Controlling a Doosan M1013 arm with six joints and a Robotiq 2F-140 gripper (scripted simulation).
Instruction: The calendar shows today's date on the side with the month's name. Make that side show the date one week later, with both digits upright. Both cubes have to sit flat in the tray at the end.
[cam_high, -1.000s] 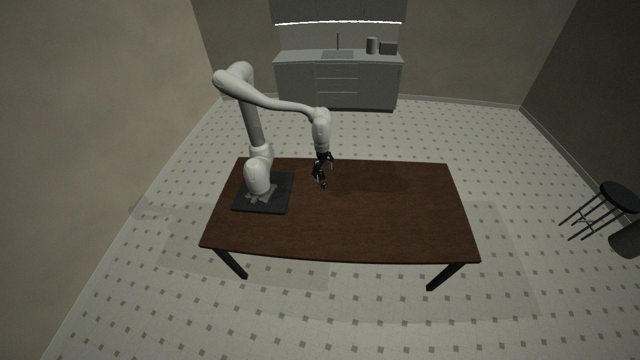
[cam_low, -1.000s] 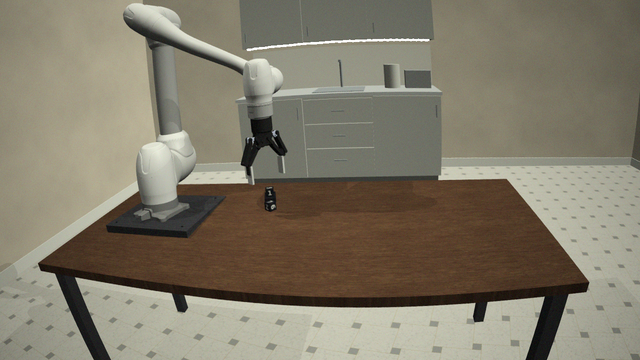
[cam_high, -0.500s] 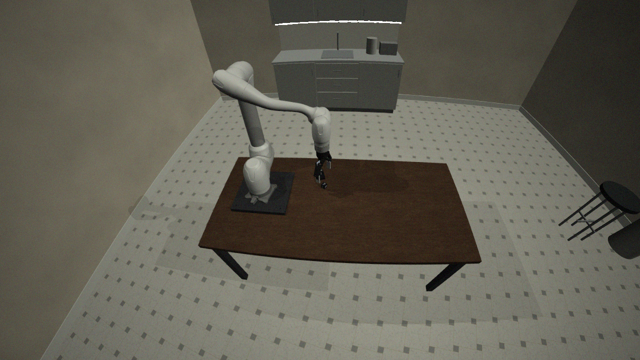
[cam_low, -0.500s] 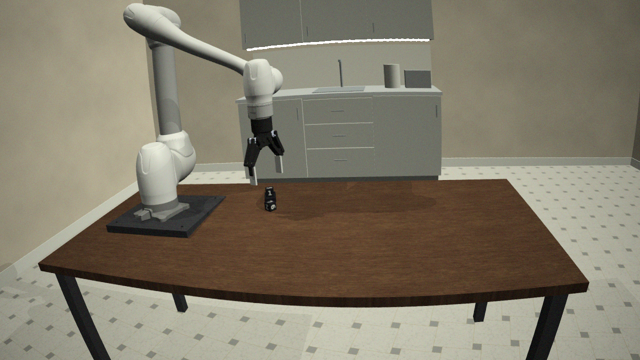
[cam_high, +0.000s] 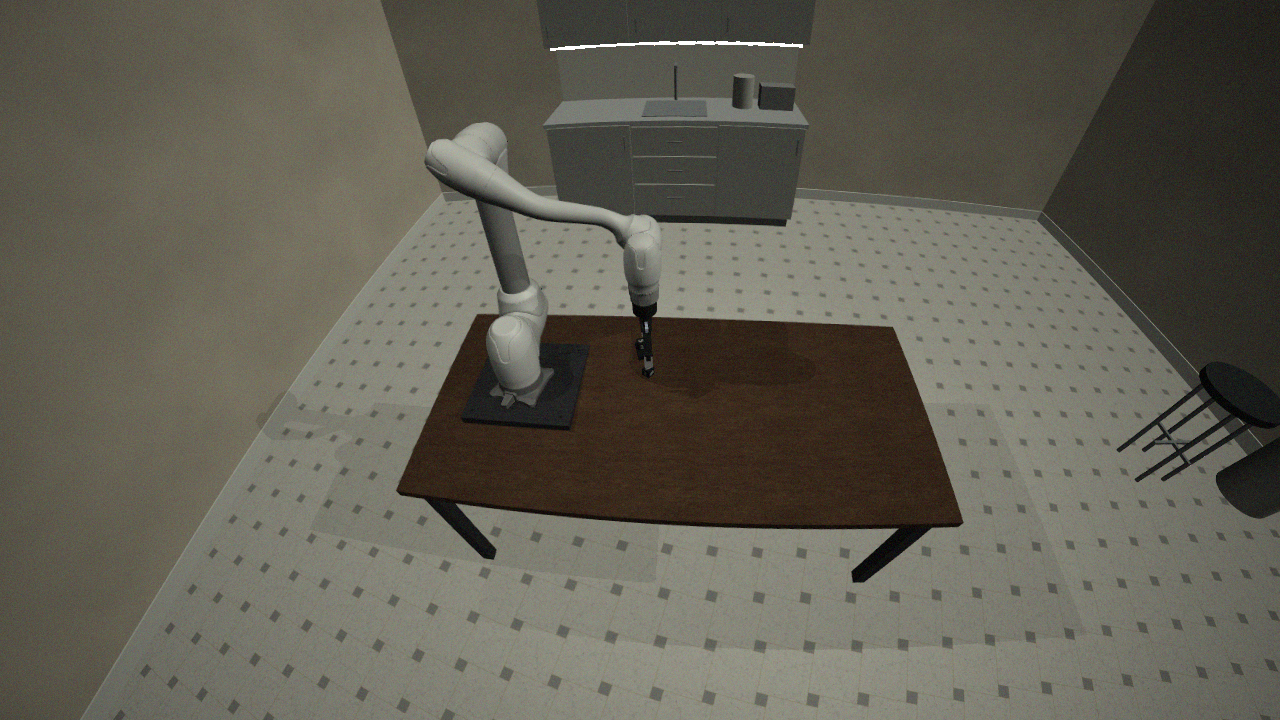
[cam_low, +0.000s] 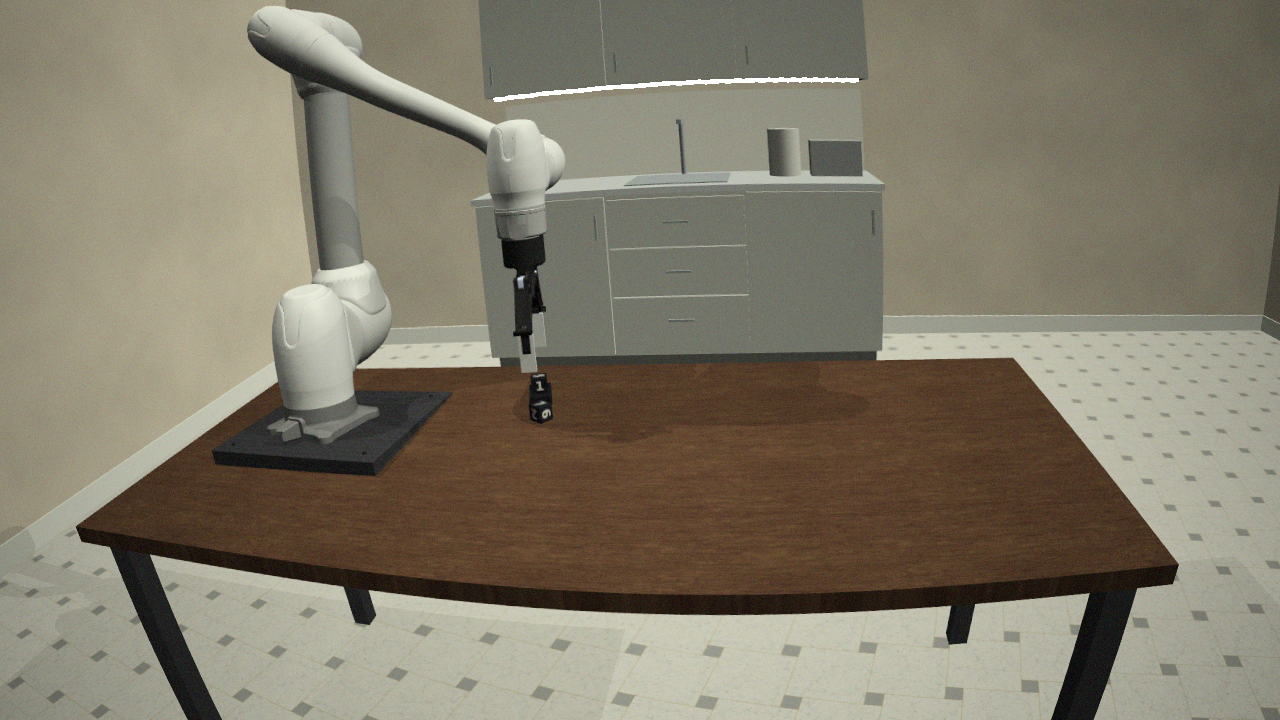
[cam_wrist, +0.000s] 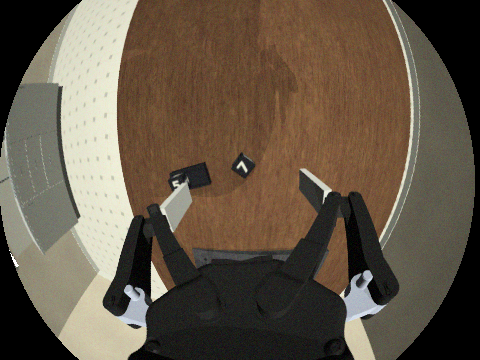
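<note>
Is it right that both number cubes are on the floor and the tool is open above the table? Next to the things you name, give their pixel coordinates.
Not quite: the cubes aren't on the floor. The wrist view shows one cube (cam_low: 540, 411) (cam_wrist: 243, 165) lying on the brown table (cam_high: 716, 447) (cam_low: 716, 501) (cam_wrist: 215, 100) and the other (cam_wrist: 177, 182) in the black tray there. The tool (cam_high: 646, 347) (cam_low: 534, 351) (cam_wrist: 243, 186) is indeed open above the table.

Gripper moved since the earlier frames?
Yes. In the exterior view the gripper has turned about its vertical axis: its nearer finger swung right, away from the base plate. The wrist above looks unmoved.
</note>
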